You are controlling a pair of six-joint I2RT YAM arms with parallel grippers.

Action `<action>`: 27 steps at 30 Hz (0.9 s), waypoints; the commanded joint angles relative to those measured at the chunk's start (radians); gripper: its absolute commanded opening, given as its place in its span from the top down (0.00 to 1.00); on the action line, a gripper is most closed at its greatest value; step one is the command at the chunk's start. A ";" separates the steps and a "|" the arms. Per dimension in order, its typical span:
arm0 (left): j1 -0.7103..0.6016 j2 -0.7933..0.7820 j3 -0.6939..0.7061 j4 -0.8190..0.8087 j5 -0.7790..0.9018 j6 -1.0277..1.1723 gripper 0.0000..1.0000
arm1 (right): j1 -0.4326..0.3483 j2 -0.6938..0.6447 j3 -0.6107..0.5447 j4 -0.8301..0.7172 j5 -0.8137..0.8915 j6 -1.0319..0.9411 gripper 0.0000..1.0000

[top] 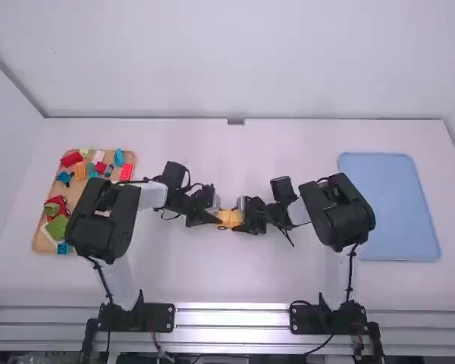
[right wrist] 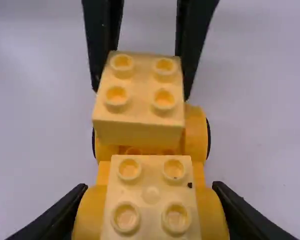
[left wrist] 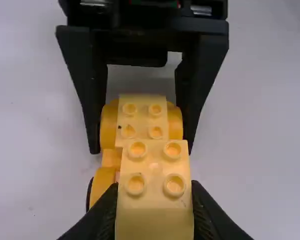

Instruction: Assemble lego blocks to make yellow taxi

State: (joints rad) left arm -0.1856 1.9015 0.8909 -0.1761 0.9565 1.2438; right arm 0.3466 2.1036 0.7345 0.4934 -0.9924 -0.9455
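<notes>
A yellow four-stud block [right wrist: 138, 107] sat over the left-hand end of a yellow car chassis [right wrist: 196, 132], just beside a second four-stud block [right wrist: 151, 175] on the chassis's other end. Some studs showed beneath the upper block's near edge, so it probably still needed lining up and pressing down. The chassis's long axis ran left to right, from one gripper to the other, near the middle of the white table [top: 227, 277]. The left gripper [right wrist: 141, 91] was clamped on the upper block; the right gripper [left wrist: 142, 148] pinched the chassis's rounded sides. Both arms bent inward, grippers face to face, equally near.
</notes>
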 commanded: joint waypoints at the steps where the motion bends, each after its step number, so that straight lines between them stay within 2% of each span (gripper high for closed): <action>1: -0.007 -0.019 -0.015 0.018 0.023 0.025 0.98 | 0.000 0.010 0.000 -0.004 0.005 0.005 0.77; 7: -0.026 -0.018 -0.057 0.116 0.019 -0.076 0.98 | 0.000 0.010 0.000 -0.004 0.006 0.005 0.77; 16: -0.021 -0.018 -0.074 0.124 -0.034 -0.110 0.98 | 0.000 0.010 0.000 -0.004 0.006 0.005 0.77; 21: 0.006 -0.024 -0.039 0.125 -0.144 -0.132 0.98 | 0.000 0.010 0.000 -0.005 0.006 0.005 0.77; 23: 0.024 -0.038 -0.019 0.085 -0.074 -0.151 0.98 | 0.000 0.010 0.000 -0.004 0.006 0.005 0.77; 27: 0.024 -0.035 -0.024 -0.005 0.013 -0.029 0.98 | 0.000 0.010 0.000 0.000 0.006 0.005 0.77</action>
State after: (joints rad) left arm -0.1619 1.8816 0.8673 -0.1642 0.9192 1.1530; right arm 0.3458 2.1036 0.7345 0.4953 -0.9913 -0.9436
